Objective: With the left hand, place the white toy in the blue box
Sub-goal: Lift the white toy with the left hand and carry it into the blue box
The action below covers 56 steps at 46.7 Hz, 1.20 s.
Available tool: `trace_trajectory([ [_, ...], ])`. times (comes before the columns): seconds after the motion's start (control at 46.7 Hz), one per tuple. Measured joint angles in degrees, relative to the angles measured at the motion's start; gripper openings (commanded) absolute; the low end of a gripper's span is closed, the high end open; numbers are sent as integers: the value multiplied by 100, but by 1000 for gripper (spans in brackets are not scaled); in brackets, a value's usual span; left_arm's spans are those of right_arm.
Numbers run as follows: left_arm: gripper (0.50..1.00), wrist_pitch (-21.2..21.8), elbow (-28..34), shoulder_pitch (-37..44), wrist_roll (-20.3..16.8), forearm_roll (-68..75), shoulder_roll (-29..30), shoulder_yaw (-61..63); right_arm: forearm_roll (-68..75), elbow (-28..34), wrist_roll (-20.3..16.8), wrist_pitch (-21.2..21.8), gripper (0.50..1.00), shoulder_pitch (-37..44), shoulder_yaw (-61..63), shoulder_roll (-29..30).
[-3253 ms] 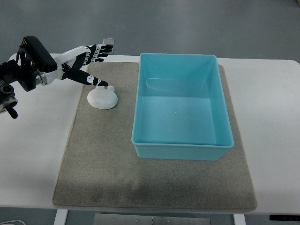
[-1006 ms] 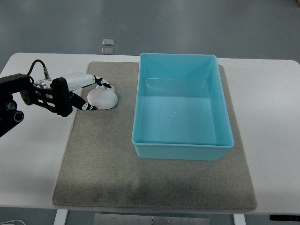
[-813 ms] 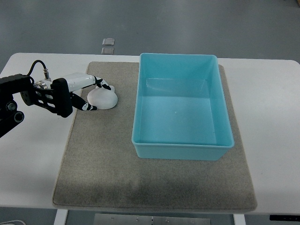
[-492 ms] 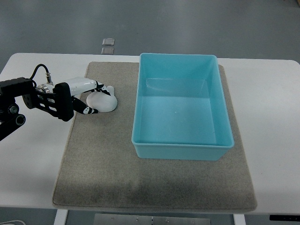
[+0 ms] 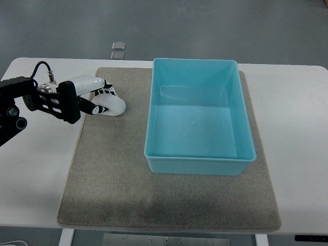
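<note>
Reaching in from the left edge, the robot's left hand (image 5: 95,98), white-shelled with black joints, lay low over the grey felt mat (image 5: 113,179) with its forearm nearly level and angled slightly toward the far side of the white worktop (image 5: 36,174). Its fingers (image 5: 108,94) were curled around the small rounded white toy (image 5: 113,106), one digit over the toy's far side and the thumb at its near side, so the hand gripped it. Whether the toy was resting on the mat or just clear of it could not be told. A black bracket and a thin looping cable sat on the wrist behind the hand.

No brand, label or writing could be read anywhere on the arm, the toy or the box.

The toy sat near the mat's far-left corner, well apart from the light blue rectangular plastic box (image 5: 154,128), which stood on the mat to the right, its long side running away from the robot. Two small grey squares (image 5: 118,49) lay on the floor beyond the worktop's far edge.
</note>
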Motion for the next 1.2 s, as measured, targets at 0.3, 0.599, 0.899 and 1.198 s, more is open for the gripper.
trace_trajectory([
  [0.3, 500, -25, -293, -657, 0, -34, -20, -181, 0, 0, 0, 0, 936, 1, 0, 0],
  [0.599, 500, -29, -759, -926, 150, -33, -876, -88, 0, 0, 0, 0, 936, 2, 0, 0],
  [0.899, 500, -48, -683, -885, 164, -19, -1668, 708, 0, 0, 0, 0, 936, 0, 0, 0],
  [1.198, 500, 134, -407, -862, 315, 17, -1917, 1374, 0, 0, 0, 0, 936, 0, 0, 0],
])
